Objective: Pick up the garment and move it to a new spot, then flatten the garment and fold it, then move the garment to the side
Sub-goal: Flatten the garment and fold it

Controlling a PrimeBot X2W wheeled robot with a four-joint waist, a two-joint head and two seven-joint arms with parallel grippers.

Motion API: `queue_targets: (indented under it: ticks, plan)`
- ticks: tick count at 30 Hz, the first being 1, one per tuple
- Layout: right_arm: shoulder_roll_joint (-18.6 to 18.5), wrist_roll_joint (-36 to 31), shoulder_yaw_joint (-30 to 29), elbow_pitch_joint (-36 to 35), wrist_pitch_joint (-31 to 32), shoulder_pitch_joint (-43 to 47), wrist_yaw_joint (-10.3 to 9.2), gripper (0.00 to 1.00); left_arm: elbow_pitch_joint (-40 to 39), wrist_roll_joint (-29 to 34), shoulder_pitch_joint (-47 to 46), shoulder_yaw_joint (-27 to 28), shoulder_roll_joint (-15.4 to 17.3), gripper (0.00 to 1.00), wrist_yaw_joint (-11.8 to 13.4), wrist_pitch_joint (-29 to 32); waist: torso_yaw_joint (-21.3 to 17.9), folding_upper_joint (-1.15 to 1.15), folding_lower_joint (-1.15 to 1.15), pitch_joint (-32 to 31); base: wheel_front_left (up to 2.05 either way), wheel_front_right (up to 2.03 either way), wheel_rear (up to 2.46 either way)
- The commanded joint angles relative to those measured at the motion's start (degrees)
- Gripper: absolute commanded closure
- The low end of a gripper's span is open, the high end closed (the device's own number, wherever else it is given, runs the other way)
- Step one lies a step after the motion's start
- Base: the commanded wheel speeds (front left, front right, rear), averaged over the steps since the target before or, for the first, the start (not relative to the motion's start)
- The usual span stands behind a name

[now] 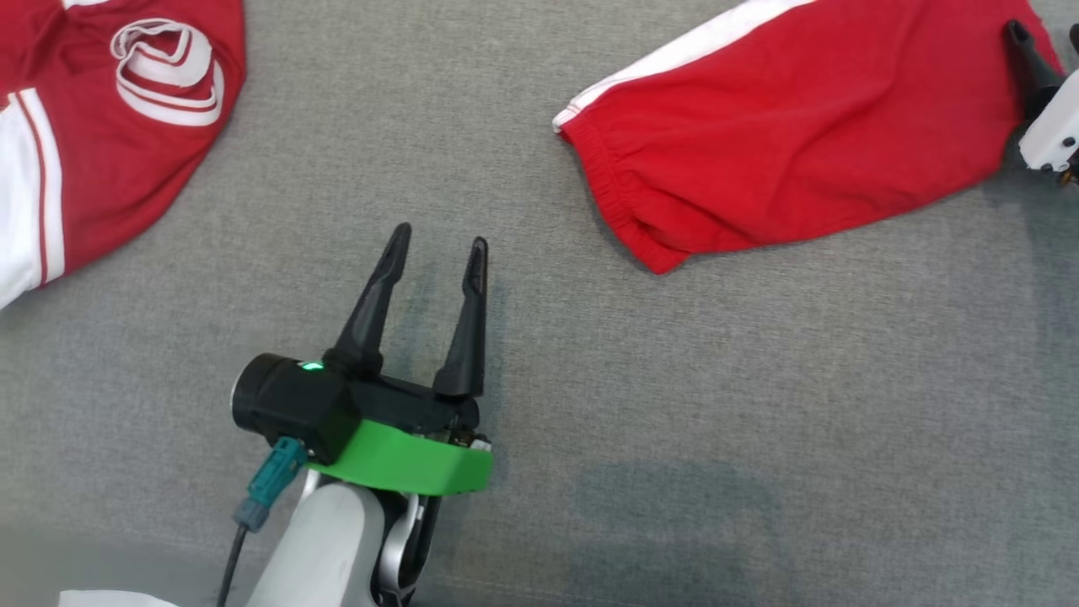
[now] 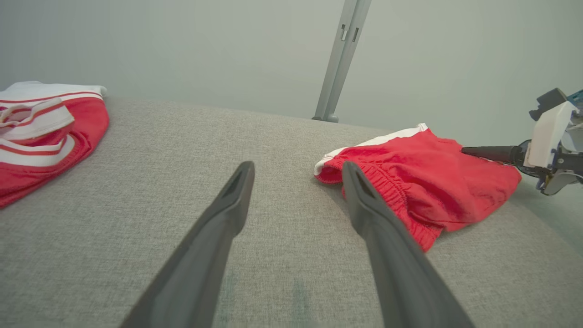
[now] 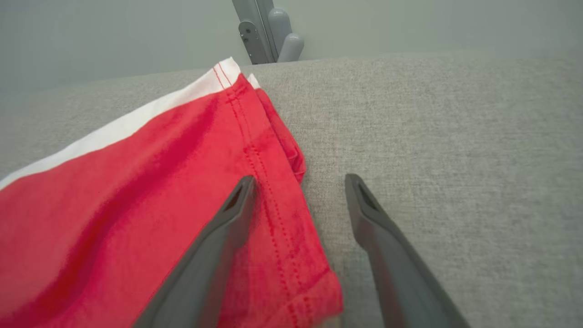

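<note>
2 hands spread: L hand (image 1: 441,236) over bare surface, R hand (image 3: 299,180) at shorts (image 1: 801,126).

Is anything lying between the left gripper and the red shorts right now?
Nothing visible does. Bare gray surface lies between the open left gripper and the red shorts; the red-and-white garment sits off to the opposite side.

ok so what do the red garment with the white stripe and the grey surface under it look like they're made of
The red garment with a white side stripe looks like soft matte knit, probably cotton jersey: it wrinkles, with a gathered elastic waistband and stitched hems. The grey surface looks like matte woven upholstery fabric, given its fine flecked weave.
</note>
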Motion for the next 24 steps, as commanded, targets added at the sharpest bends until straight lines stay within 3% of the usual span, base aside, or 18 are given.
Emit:
queue_targets:
  ticks: [1, 5, 6, 7, 8, 9, 11, 16, 24]
  plan:
    - [0.34, -0.51, 0.36, 2.26, 1.64, -1.54, -0.06, 0.0, -0.15, 0.29, 0.75, -0.89, 0.0, 0.0, 0.58, 0.0, 1.51, 0.0, 0.0, 0.62, 0.0, 0.0, 0.0]
    - [1.81, -0.29, 0.7, 6.52, 5.39, -3.55, -0.06, 0.0, -0.08, 0.05, 0.0, -2.16, -0.01, 0.0, 0.98, 0.0, 2.39, 0.0, 0.0, 0.51, 0.0, 0.0, 0.0]
    - [2.12, -0.22, 0.85, 7.24, 5.89, -3.72, -0.06, 0.08, 0.0, -0.05, -0.25, -2.39, -0.01, 0.0, 1.0, 0.0, 2.6, 0.0, 0.0, 0.44, 0.0, 0.0, 0.0]
    - [2.33, -0.19, 0.95, 7.7, 6.13, -3.87, -0.05, 0.4, -0.08, -0.02, -0.55, -2.51, -0.02, 0.0, 1.07, 0.0, 2.8, 0.0, 0.0, 0.34, 0.0, 0.0, 0.0]
    - [2.47, -0.1, 1.0, 8.2, 6.18, -4.04, -0.04, 0.56, -0.05, -0.02, -0.72, -2.69, -0.02, 0.0, 1.14, 0.0, 2.98, 0.0, 0.0, 0.22, 0.0, 0.0, 0.0]
    - [2.57, -0.03, 1.08, 8.64, 6.3, -4.13, -0.03, 0.66, 0.0, -0.11, -0.83, -2.82, -0.01, 0.0, 1.2, 0.0, 3.14, 0.0, 0.0, 0.1, 0.0, 0.0, 0.0]
    - [2.73, 0.11, 1.34, 9.25, 6.25, -4.13, -0.03, 1.0, 0.07, -0.23, -1.12, -2.96, -0.01, 0.0, 1.31, 0.0, 3.37, 0.0, 0.0, -0.1, 0.0, 0.0, 0.0]
    - [2.88, 0.91, 1.48, 9.34, 5.47, -3.67, -0.06, 1.0, 0.34, -0.05, -1.22, -2.65, -0.02, 0.0, 1.38, 0.0, 3.17, 0.0, 0.0, -0.55, 0.0, 0.0, 0.0]
    - [2.58, 4.49, 0.22, 5.85, -1.74, 0.75, -0.07, 1.0, 0.84, 1.61, 0.41, -1.7, 0.0, 0.0, 1.06, 0.0, -1.02, 0.0, 0.0, -3.32, 0.0, 0.0, 0.0]
